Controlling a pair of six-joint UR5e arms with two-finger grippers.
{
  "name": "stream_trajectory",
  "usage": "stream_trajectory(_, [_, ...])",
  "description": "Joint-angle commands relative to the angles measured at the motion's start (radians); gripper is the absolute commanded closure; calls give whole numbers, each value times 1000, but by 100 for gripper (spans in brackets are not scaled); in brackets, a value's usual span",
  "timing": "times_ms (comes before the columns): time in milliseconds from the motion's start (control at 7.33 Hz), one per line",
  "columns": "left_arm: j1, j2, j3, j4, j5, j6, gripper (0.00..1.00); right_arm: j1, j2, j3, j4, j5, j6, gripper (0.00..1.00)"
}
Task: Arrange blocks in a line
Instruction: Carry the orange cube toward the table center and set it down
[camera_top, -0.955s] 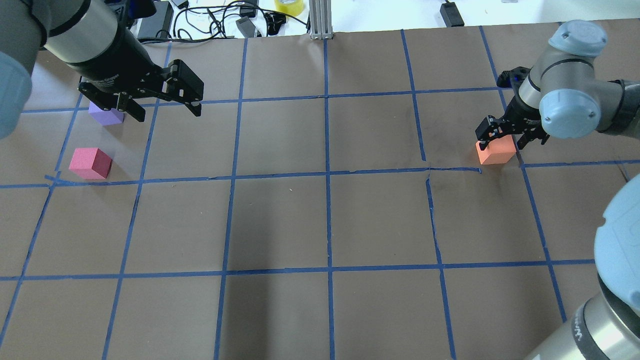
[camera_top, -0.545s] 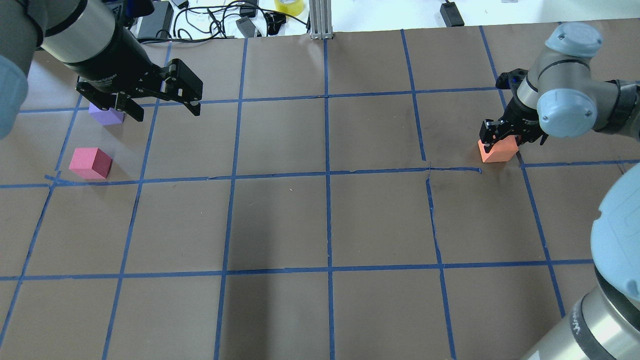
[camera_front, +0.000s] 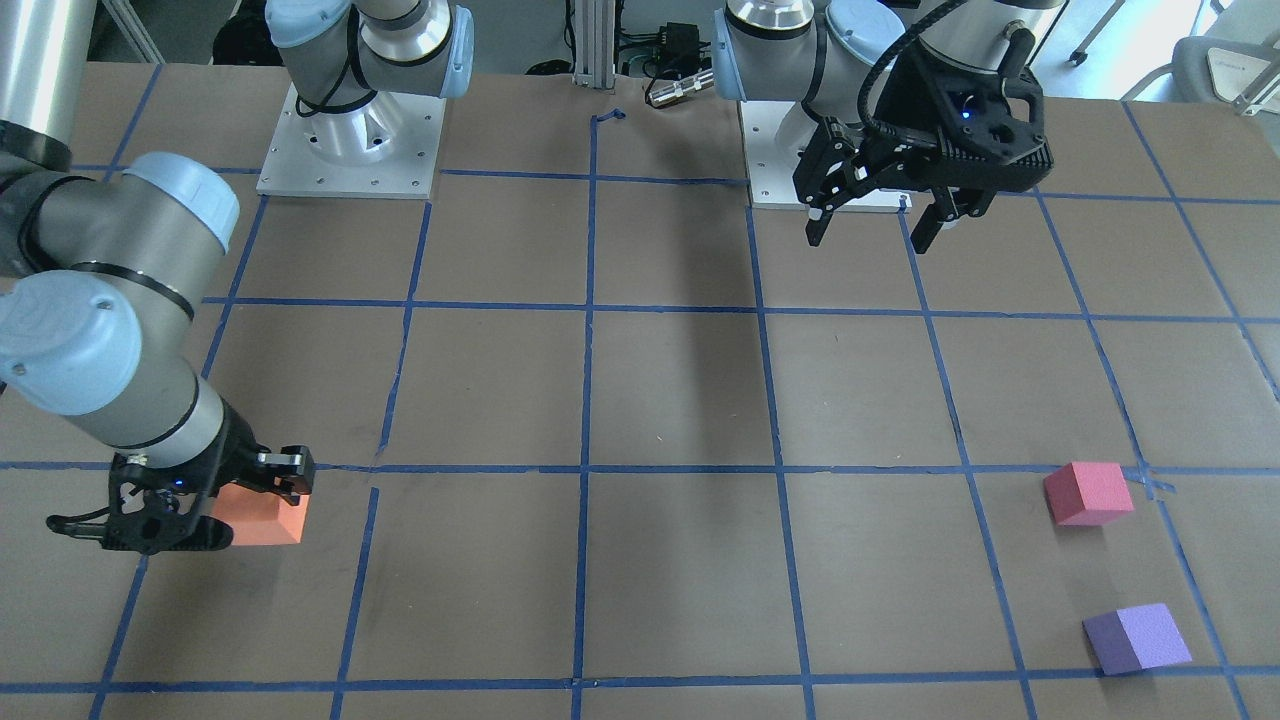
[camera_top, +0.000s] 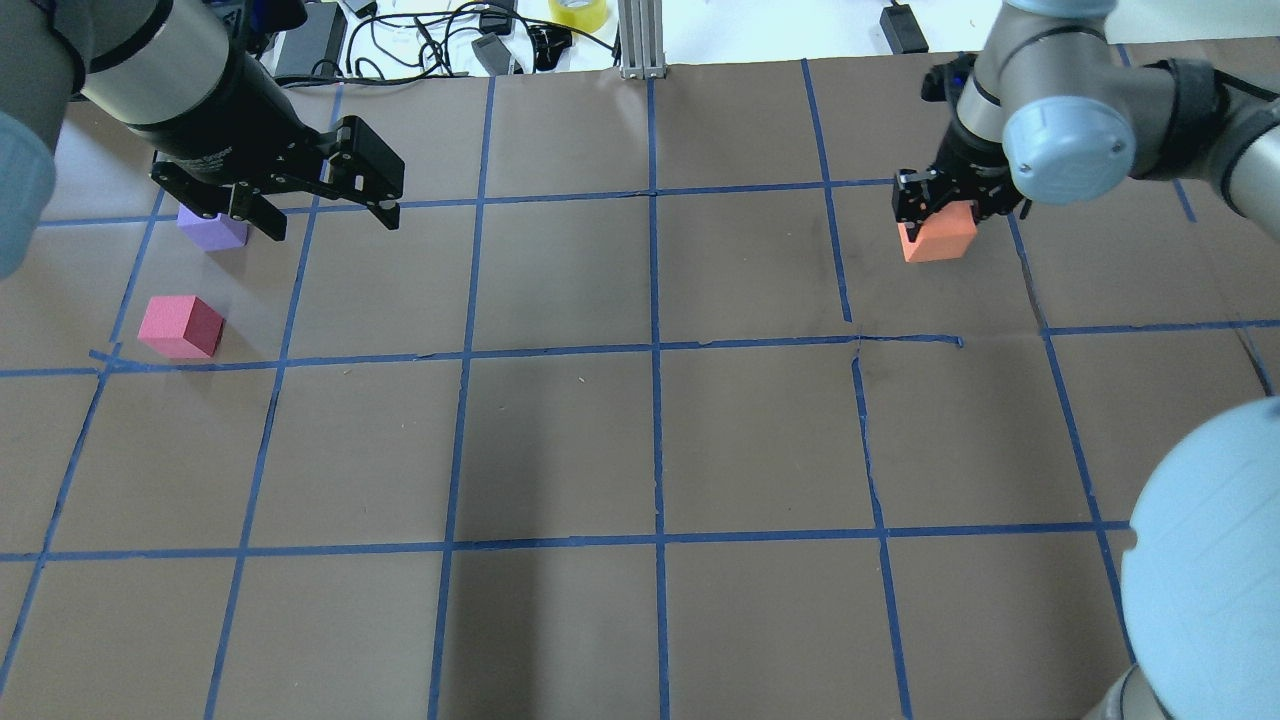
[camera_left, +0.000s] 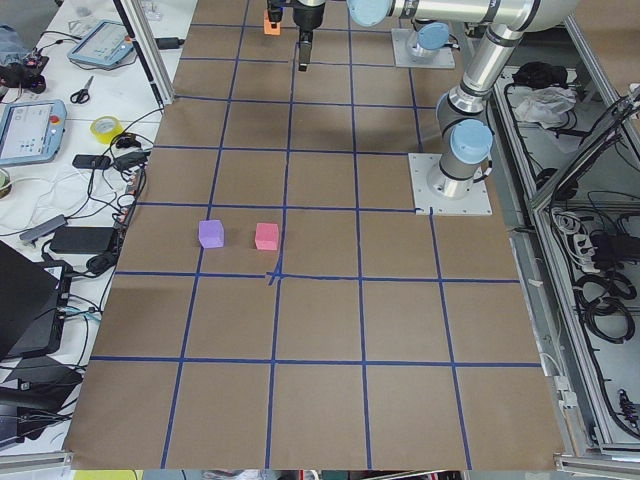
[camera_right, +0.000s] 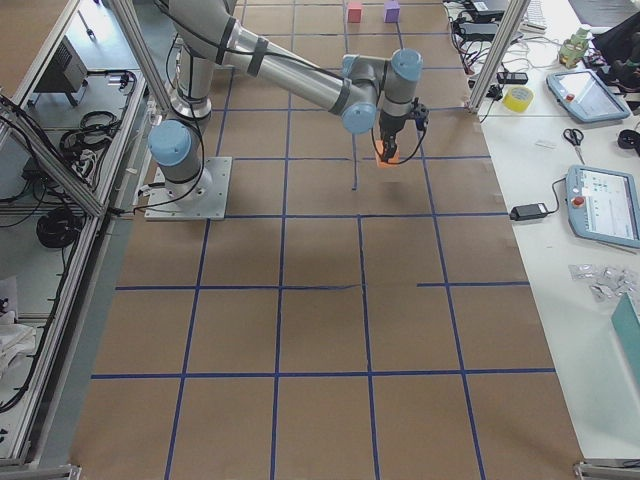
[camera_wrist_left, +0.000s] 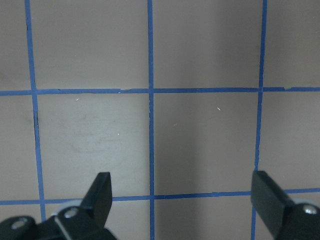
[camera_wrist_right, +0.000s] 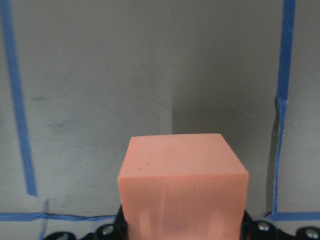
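Note:
My right gripper (camera_top: 940, 222) is shut on the orange block (camera_top: 938, 240) and holds it above the brown table; the block fills the right wrist view (camera_wrist_right: 182, 185) and also shows in the front view (camera_front: 268, 518). My left gripper (camera_top: 330, 222) is open and empty, hovering high over empty table; its jaws stand wide apart in the left wrist view (camera_wrist_left: 182, 195). The pinkish-red block (camera_top: 180, 326) lies on the table in front of the purple one. Both show in the front view, pinkish-red (camera_front: 1088, 492) and purple (camera_front: 1138, 638).
Blue tape lines grid the brown table surface (camera_top: 640, 440). Cables, a yellow tape roll (camera_top: 578, 12) and an aluminium post (camera_top: 640, 40) sit at the far edge. The two arm bases (camera_front: 350, 140) stand at the robot's side.
My right gripper has closed on the orange block, lifted it and carried it away from the robot and slightly left. The left gripper has barely moved.

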Motion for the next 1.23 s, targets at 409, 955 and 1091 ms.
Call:
stream_trajectory(409, [0, 8, 5, 16, 11, 14, 0, 271, 197, -278, 44, 10, 267, 100])
stream_trajectory(955, [16, 14, 4, 17, 3, 40, 0, 360, 397, -473, 19, 61, 453, 100])
stream_trajectory(1091, [13, 14, 4, 17, 5, 39, 0, 380, 441, -511, 16, 59, 468, 100])
